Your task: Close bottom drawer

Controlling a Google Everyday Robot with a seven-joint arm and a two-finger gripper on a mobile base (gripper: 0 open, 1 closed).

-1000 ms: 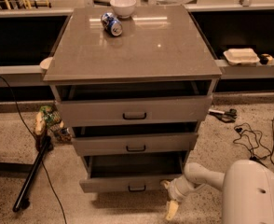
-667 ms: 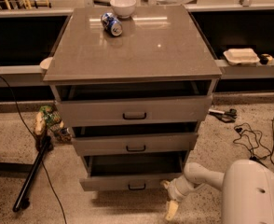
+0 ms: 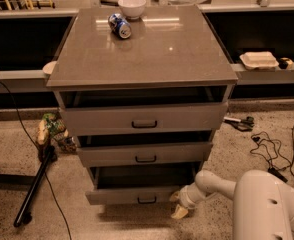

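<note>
The bottom drawer point(image 3: 137, 196) is the lowest, narrowest grey front of the cabinet, with a small dark pull point(image 3: 147, 200). It stands pulled out, with a dark gap above its front. My gripper point(image 3: 178, 205) is low at the drawer front's right end, beside its corner, with a yellowish fingertip point(image 3: 179, 212) pointing down toward the floor. The white arm point(image 3: 214, 184) comes in from the lower right.
The middle drawer point(image 3: 146, 154) and top drawer point(image 3: 144, 118) are also part open. A can point(image 3: 120, 26) and white bowl point(image 3: 132, 6) sit on the cabinet top. A black stand leg point(image 3: 34, 184) and cables lie on the floor left; more cables point(image 3: 267, 149) right.
</note>
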